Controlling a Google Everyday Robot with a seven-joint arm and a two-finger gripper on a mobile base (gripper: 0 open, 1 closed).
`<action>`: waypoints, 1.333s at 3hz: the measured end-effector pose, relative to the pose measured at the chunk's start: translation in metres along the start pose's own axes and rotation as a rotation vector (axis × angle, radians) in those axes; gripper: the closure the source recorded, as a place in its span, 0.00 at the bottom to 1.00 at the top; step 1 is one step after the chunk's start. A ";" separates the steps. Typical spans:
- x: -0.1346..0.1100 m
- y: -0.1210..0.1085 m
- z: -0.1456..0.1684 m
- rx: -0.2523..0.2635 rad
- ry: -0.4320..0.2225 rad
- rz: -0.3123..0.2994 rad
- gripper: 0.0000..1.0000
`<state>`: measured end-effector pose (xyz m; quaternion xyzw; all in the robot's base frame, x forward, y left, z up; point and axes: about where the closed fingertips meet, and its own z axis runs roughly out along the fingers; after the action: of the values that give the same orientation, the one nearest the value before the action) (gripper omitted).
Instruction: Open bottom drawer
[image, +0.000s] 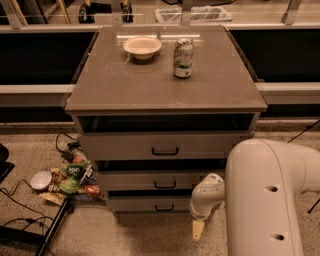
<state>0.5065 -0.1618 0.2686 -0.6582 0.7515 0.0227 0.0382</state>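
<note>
The grey-brown cabinet (165, 90) has three drawers. The bottom drawer (150, 203) is the lowest, with a low flat front and a small dark bar handle (164, 207). The middle drawer (150, 180) and the taller top drawer (160, 146) sit above it. Dark gaps show above each front. My white arm (265, 195) fills the lower right. My gripper (198, 229) hangs near the floor, just right of the bottom drawer's front and a little below its handle, not touching it.
A cream bowl (142, 47) and a green-white can (183, 58) stand on the cabinet top. Snack bags (72, 177), a small white bowl (40, 179) and black cables (20, 220) lie on the floor at the left. Dark low shelving runs behind the cabinet.
</note>
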 end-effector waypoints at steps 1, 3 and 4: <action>-0.009 -0.027 0.025 0.061 -0.047 -0.110 0.00; -0.011 -0.049 0.064 0.100 -0.079 -0.161 0.00; -0.009 -0.056 0.081 0.110 -0.093 -0.138 0.09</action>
<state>0.5656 -0.1533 0.1897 -0.7037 0.7017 0.0093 0.1107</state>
